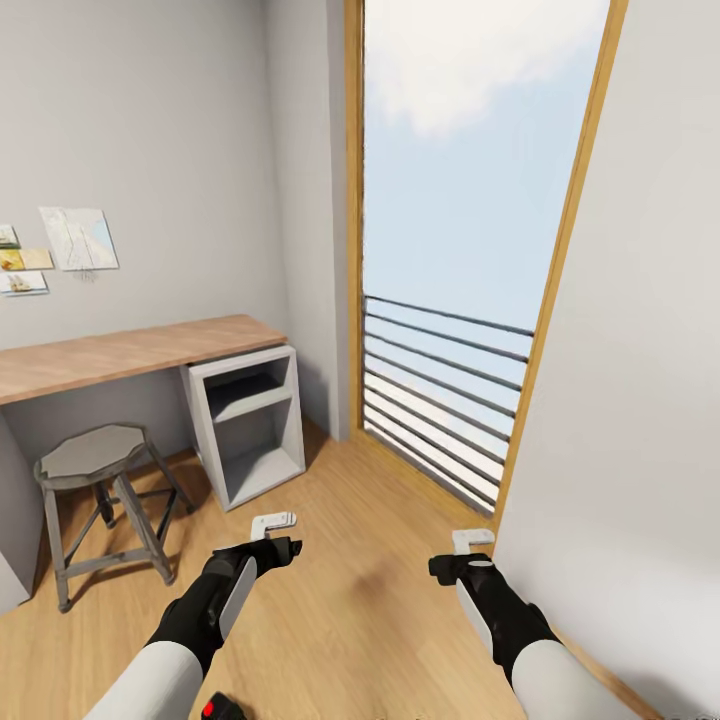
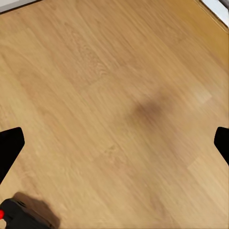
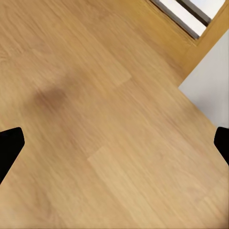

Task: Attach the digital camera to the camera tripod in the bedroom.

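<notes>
Camera (image 1: 219, 709) lies on the floor (image 1: 350, 600) below and behind the wide-open, empty left hand (image 1: 274, 522); right hand (image 1: 472, 540) likewise.

1. The light wood plank floor (image 1: 360, 590) looks smooth, with a soft satin sheen and visible grain.
2. The pale wood desk top (image 1: 130, 352) is matt.
3. The grey octagonal stool (image 1: 95, 500) has a worn, dull metal look.
4. The dark balcony railing bars (image 1: 440, 400) look like smooth metal.
5. The white walls (image 1: 150, 150) are flat matt.

Stool (image 1: 95, 455) beside desk (image 1: 130, 350), railing (image 1: 440, 395).
</notes>
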`<state>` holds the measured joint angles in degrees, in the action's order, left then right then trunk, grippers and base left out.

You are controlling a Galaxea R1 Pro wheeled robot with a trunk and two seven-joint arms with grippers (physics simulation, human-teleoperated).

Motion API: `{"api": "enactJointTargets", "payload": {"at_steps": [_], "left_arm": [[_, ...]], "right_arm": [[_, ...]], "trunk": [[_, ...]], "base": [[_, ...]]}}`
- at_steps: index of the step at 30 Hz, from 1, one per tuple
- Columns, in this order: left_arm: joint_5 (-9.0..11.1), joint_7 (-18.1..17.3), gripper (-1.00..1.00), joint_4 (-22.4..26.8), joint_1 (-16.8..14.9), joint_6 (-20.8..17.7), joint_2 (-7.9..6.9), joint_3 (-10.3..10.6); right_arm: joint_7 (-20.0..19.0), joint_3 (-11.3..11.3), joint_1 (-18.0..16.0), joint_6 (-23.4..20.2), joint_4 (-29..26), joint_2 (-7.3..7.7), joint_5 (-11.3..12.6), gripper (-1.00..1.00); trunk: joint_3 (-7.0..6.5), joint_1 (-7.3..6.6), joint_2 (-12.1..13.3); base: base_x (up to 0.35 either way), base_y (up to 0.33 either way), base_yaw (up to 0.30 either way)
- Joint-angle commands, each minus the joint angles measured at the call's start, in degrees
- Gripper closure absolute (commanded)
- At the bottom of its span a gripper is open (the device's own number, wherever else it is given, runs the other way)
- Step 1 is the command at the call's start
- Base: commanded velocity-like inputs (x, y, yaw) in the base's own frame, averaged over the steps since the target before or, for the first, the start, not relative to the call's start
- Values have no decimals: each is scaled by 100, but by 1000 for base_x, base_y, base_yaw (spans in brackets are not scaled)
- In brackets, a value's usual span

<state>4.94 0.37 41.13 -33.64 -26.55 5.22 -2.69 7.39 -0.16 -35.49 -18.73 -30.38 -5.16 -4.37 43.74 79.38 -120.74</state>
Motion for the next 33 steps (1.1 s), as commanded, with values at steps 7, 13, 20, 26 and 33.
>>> {"api": "enactJointTargets", "payload": {"at_steps": [7, 13, 20, 26, 33], "left_arm": [[51, 4, -100, 9, -2, -34, 5, -21], [51, 5, -100, 9, -2, -32, 5, -21], [51, 7, -100, 9, -2, -26, 5, -21], [51, 7, -100, 6, -2, -26, 5, -21], [51, 7, -100, 0, -2, -26, 5, -22]], "right_arm": [[8, -1, -2, -22, -11, -9, -78, -100], [19, -1, -2, -8, -5, -11, -89, -100], [18, -3, -2, -7, -3, -7, -90, -100], [14, -8, -2, -2, -3, -6, -73, -100], [16, -10, -2, -4, -3, 10, -49, -100]], "trunk": [[132, 153, -285], [240, 285, -526], [366, 439, -806], [473, 571, -1047], [599, 725, -1328]], "base": [[0, 0, 0], [0, 0, 0], [0, 0, 0], [0, 0, 0], [0, 0, 0]]}}
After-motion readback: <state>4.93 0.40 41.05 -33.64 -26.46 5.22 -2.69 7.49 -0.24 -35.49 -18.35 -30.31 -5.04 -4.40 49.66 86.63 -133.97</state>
